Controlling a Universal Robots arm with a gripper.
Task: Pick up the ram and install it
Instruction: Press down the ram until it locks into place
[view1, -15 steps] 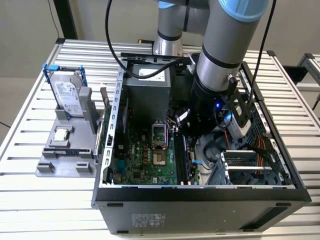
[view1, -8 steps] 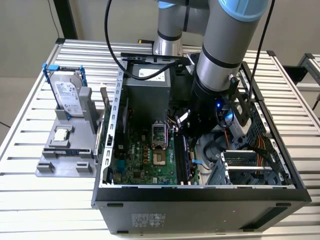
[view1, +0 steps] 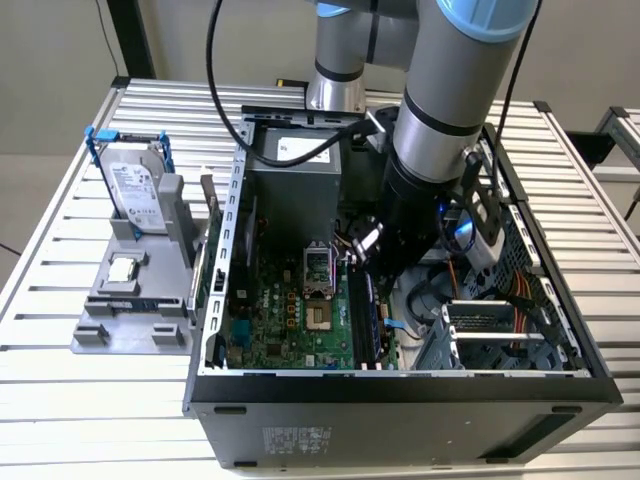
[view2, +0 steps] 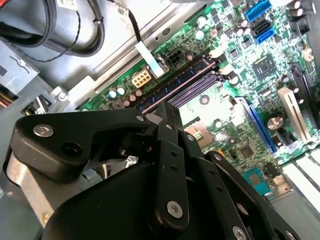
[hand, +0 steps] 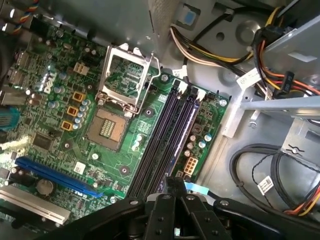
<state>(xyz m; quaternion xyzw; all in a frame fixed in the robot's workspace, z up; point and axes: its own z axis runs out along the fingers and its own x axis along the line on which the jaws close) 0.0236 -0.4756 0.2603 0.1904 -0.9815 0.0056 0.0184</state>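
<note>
Exterior view findings: the ram (view1: 204, 240) appears to stand on its long edge at the memory slots in the computer case (view1: 400, 410), under my gripper. It presents as a long, thin, flat strip, dark blue with a pale top edge. It is seen nearly edge-on, so I cannot make out its chips. It is right at my gripper's tip.

My gripper sits inside the open case, low over the motherboard (view1: 290, 320). In both wrist views its matte black linkage plates, joined by bright round screw heads, converge above one end of the memory slots (hand: 160, 140). Whether the gripper (hand: 175, 184) is clenched or released I cannot tell, and I see nothing held in it.

Materials noted:
- The motherboard is glossy green and densely populated with small cylindrical capacitors.
- In the first wrist view the slots are long, narrow, parallel dark channels with the ram standing along the outer one.
- Beside the slots, the square processor socket (hand: 120, 95) has its metal frame raised and its contact field bare.
- In the second wrist view the gripper (view2: 162, 112) stands over the same slots (view2: 185, 82).
- Case walls are dull grey sheet metal, with bundled yellow, orange and black cables (hand: 280, 60).
- The table (view1: 60, 250) is ribbed aluminium.
- On the holder, a silver hard drive (view1: 135, 190) stands upright in a blue bracket, with a small square silver chip (view1: 124, 270) lying flat below it.
</note>
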